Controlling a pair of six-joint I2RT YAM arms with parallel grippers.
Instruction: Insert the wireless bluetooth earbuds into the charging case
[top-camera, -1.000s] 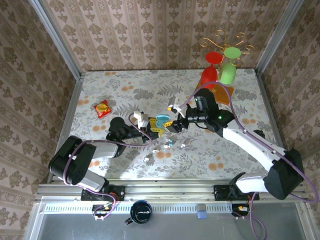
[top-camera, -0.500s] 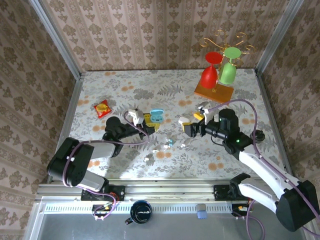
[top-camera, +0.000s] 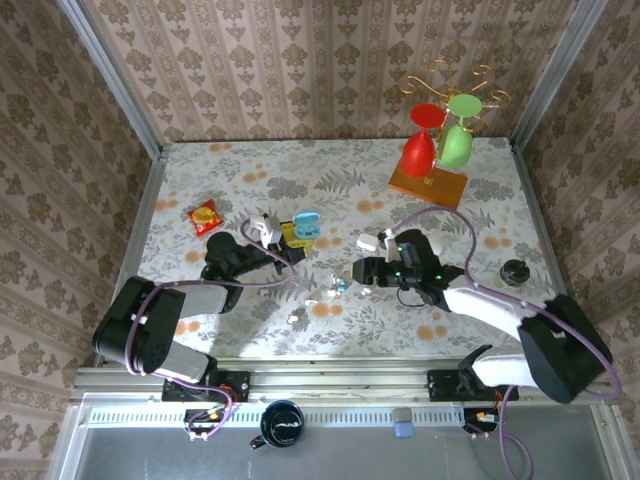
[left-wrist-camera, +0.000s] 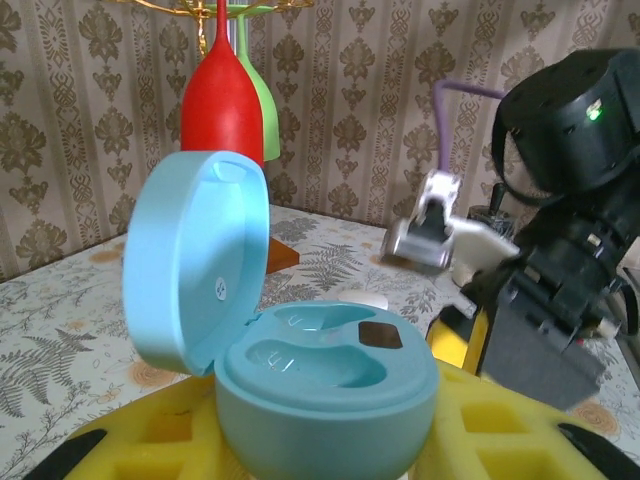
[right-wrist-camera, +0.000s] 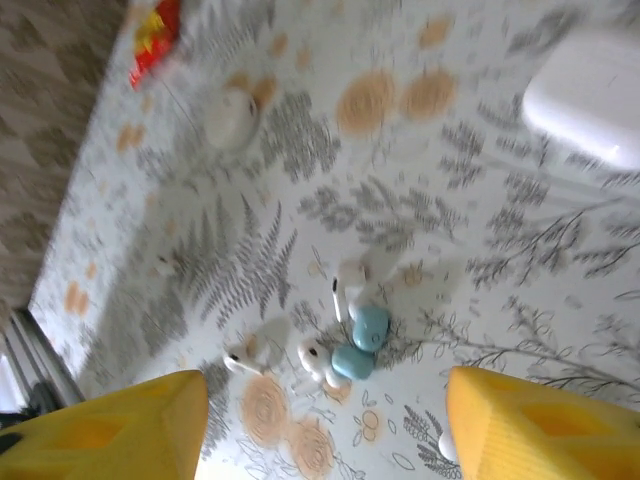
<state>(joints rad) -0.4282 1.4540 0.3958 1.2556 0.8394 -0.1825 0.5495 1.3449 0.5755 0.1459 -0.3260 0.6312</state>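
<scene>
Several tiny white earbuds (right-wrist-camera: 315, 357) lie scattered on the flowered table (top-camera: 230, 180) beside two light-blue ones (right-wrist-camera: 370, 328). My right gripper (right-wrist-camera: 325, 392) hovers over them, open, its yellow fingertips (right-wrist-camera: 500, 420) wide apart with nothing between. From above it (top-camera: 358, 272) sits just right of the earbuds (top-camera: 327, 293). A glossy white case (right-wrist-camera: 590, 95), blurred, lies on the table farther off. My left gripper (left-wrist-camera: 320, 445) is shut on the light-blue charging case (left-wrist-camera: 320, 390) with its lid up and both sockets empty (top-camera: 305, 222).
A rack with a red and a green wine glass (top-camera: 435, 150) stands at the back right. A red-yellow packet (top-camera: 205, 215) lies at the left, a black knob (top-camera: 514, 270) at the right. A small round white disc (right-wrist-camera: 232, 118) rests beyond the earbuds.
My right arm pulled back right from the light-blue case, then swung down-left to hover over the earbuds. The left gripper and its case shifted slightly up and left.
</scene>
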